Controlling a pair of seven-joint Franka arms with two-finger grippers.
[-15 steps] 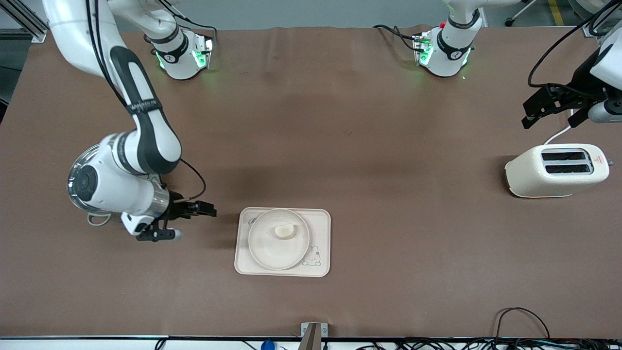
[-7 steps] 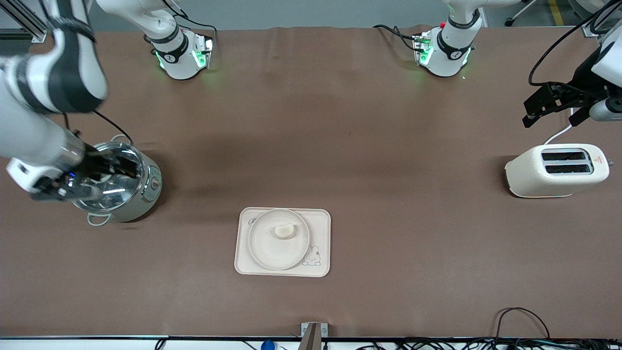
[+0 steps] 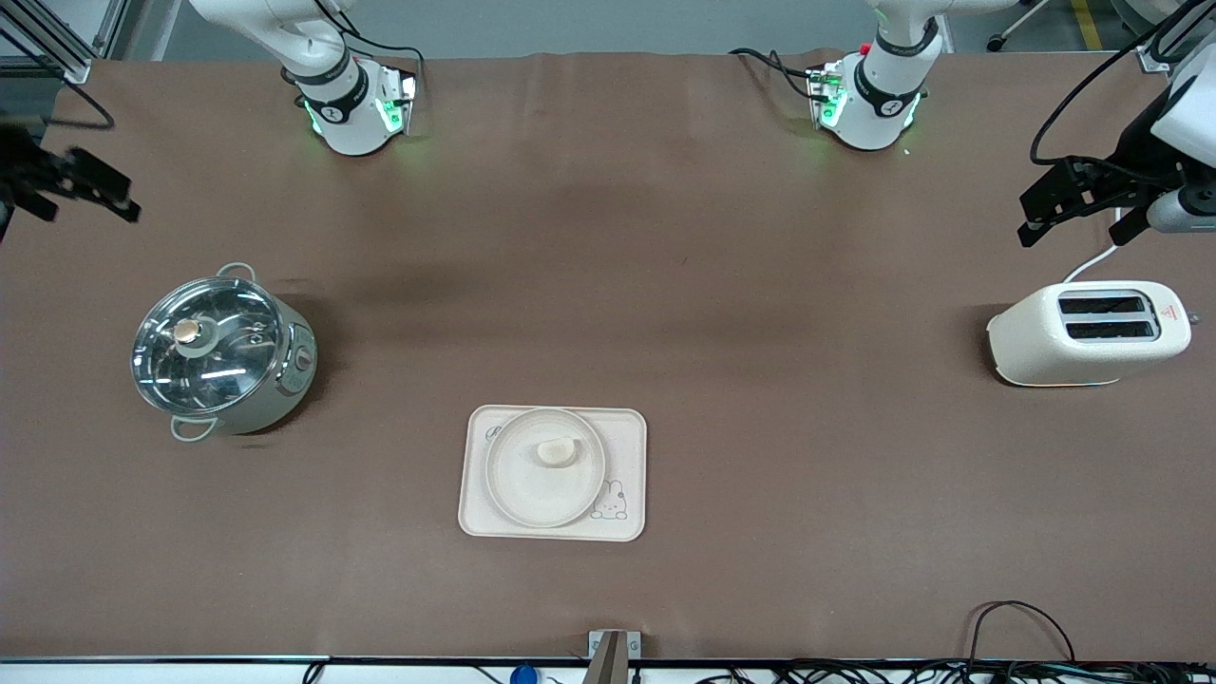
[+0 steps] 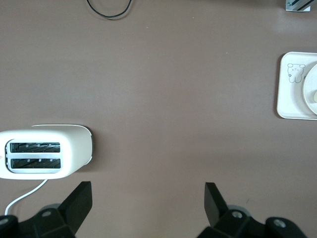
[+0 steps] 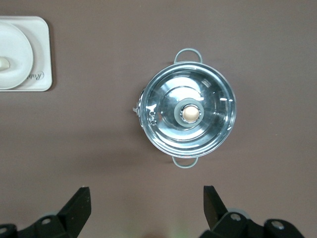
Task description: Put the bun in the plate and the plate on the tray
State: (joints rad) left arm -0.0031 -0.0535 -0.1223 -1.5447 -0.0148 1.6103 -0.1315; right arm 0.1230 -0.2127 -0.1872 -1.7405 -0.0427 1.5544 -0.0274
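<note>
Bun (image 3: 555,451): lying in the plate (image 3: 518,494). Plate: sitting on the tray (image 3: 629,437), mid-table, near the front camera.
Left gripper (image 3: 1078,202): hanging over the table by the toaster (image 3: 1088,332), fingers spread wide, holding nothing.
Right gripper (image 3: 74,190): hanging over its table end, above the pot (image 3: 223,353), fingers wide, holding nothing.

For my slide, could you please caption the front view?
Bun on plate on tray; open left gripper over toaster, open right gripper above the table's edge.
</note>
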